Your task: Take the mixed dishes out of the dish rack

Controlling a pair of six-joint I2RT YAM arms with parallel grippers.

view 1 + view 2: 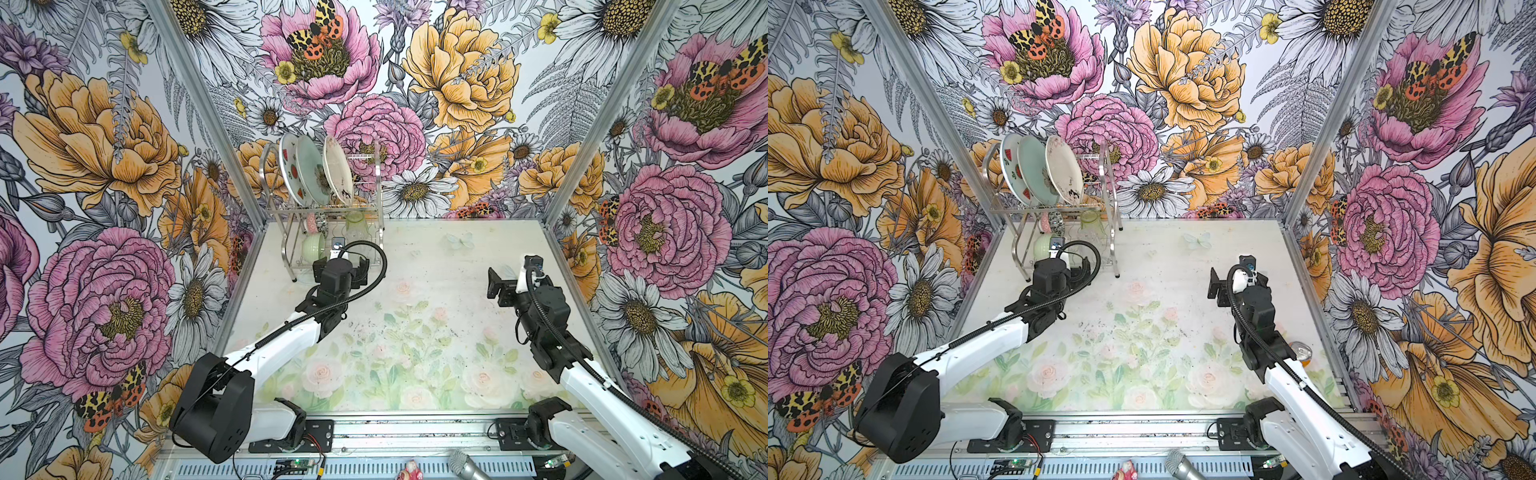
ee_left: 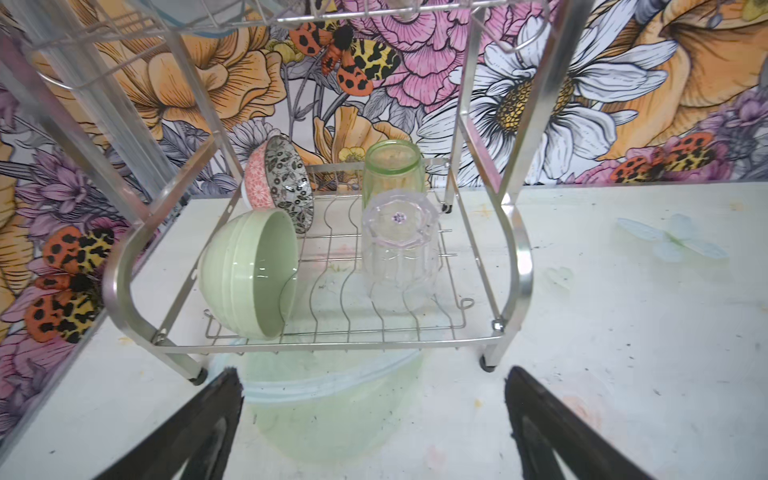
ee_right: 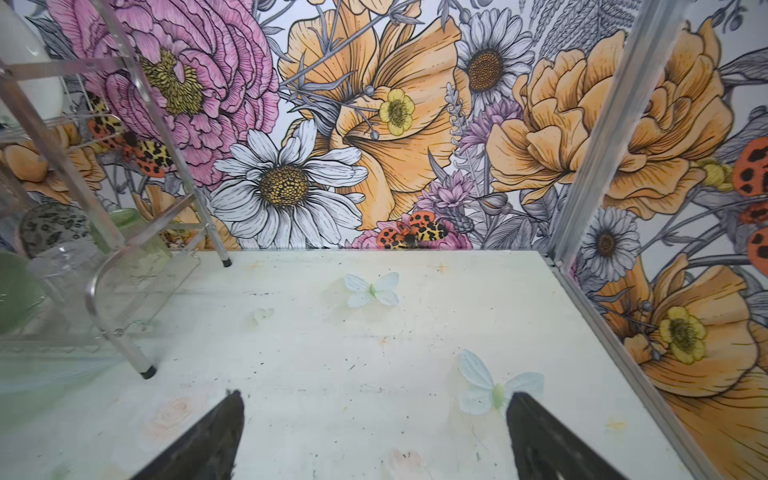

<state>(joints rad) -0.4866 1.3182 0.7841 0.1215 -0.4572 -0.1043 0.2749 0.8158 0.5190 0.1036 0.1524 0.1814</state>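
At the left tool [image 1: 340, 267]: gapes fully, grips nothing, touches nothing. Hangs over the surface [image 1: 436, 257], just short of the dish rack [image 2: 519, 257].

Straight ahead of it, on the rack's lower shelf:
- nearest and a little to the left, a pale green bowl [image 2: 249, 274] on its side
- behind that, a bowl, black-and-white inside and pink outside [image 2: 255, 183], on edge
- to the right, a clear tumbler [image 2: 399, 245] upside down, with a green tumbler [image 2: 392, 170] just beyond

Above and ahead, on the upper shelf, three plates on edge: watermelon plate [image 1: 289, 166], aqua plate [image 1: 309, 170], cream plate [image 1: 337, 170].

At the right tool [image 3: 374, 415]: likewise spread wide, empty, in contact with nothing. Rack off to its left, not touching.
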